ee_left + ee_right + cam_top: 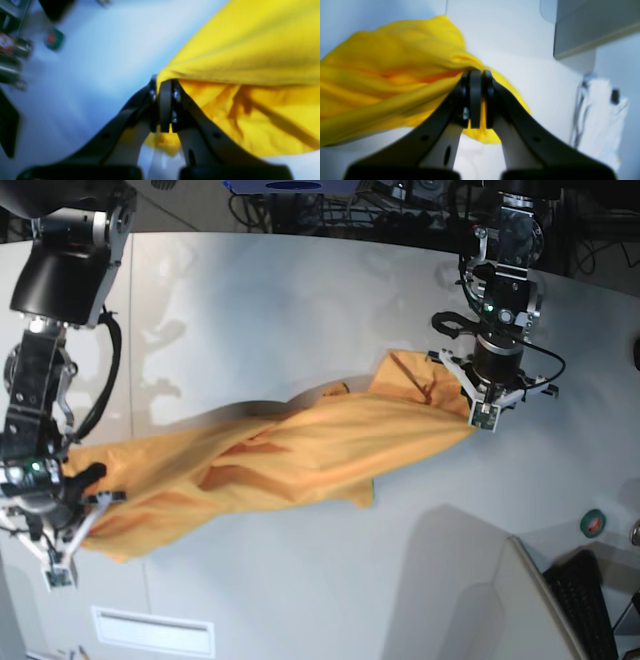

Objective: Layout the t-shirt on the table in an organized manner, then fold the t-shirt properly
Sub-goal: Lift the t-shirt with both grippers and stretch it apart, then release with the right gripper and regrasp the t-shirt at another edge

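Note:
The orange-yellow t-shirt (290, 455) hangs stretched and twisted between my two grippers above the white table (300, 290). My left gripper (163, 83) is shut on one end of the t-shirt (245, 50); in the base view the left gripper (480, 410) is at the right. My right gripper (478, 72) is shut on the other end of the t-shirt (390, 75); in the base view the right gripper (70, 555) is at the lower left. The shirt's middle sags in folds. No neck tag or black marks show.
A dark keyboard (590, 610) and a small green-red round object (592, 523) lie at the table's right edge. A white slotted panel (150, 632) sits at the front edge. Cables and gear (330, 195) crowd the far side.

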Controlling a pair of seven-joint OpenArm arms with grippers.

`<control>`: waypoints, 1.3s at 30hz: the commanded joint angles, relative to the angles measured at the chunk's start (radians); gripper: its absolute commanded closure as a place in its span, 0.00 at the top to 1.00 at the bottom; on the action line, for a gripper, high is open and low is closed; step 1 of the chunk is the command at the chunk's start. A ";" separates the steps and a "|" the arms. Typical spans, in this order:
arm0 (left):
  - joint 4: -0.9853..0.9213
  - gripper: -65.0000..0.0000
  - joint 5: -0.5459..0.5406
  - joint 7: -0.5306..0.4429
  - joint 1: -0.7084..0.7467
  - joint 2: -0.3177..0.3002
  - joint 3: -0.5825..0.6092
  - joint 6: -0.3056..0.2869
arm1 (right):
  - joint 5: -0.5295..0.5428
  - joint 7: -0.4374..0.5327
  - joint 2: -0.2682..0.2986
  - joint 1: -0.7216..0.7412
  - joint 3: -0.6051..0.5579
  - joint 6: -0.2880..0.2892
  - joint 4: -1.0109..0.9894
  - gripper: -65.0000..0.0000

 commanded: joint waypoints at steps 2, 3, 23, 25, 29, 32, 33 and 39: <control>0.025 0.00 0.003 -0.020 -0.031 -0.007 -0.005 0.012 | -0.018 0.015 0.001 0.083 -0.040 -0.002 -0.033 0.00; 0.028 0.00 0.003 -0.020 -0.041 -0.007 -0.005 0.012 | -0.018 0.014 0.001 0.107 -0.054 -0.002 -0.046 0.00; -0.174 0.00 0.015 -0.020 -0.229 -0.010 -0.131 0.012 | -0.019 0.258 -0.019 0.497 -0.183 -0.103 -0.811 0.00; -0.219 0.00 0.023 -0.020 -0.240 -0.011 -0.131 0.012 | -0.019 0.359 -0.024 0.548 -0.186 -0.168 -0.959 0.00; -0.258 0.00 0.147 -0.023 -0.240 0.010 -0.131 0.012 | -0.016 0.402 -0.029 0.603 -0.180 -0.183 -1.101 0.31; -0.255 0.00 0.224 -0.025 -0.232 0.039 -0.137 0.012 | -0.014 0.407 -0.029 0.555 -0.180 -0.180 -1.029 0.66; -0.254 0.00 0.241 -0.025 -0.231 0.044 -0.137 0.012 | -0.014 0.407 -0.027 0.523 -0.180 -0.178 -0.971 0.65; -0.251 0.00 0.244 -0.026 -0.211 0.049 -0.137 0.012 | -0.014 0.327 -0.032 0.222 -0.185 -0.131 -0.425 0.56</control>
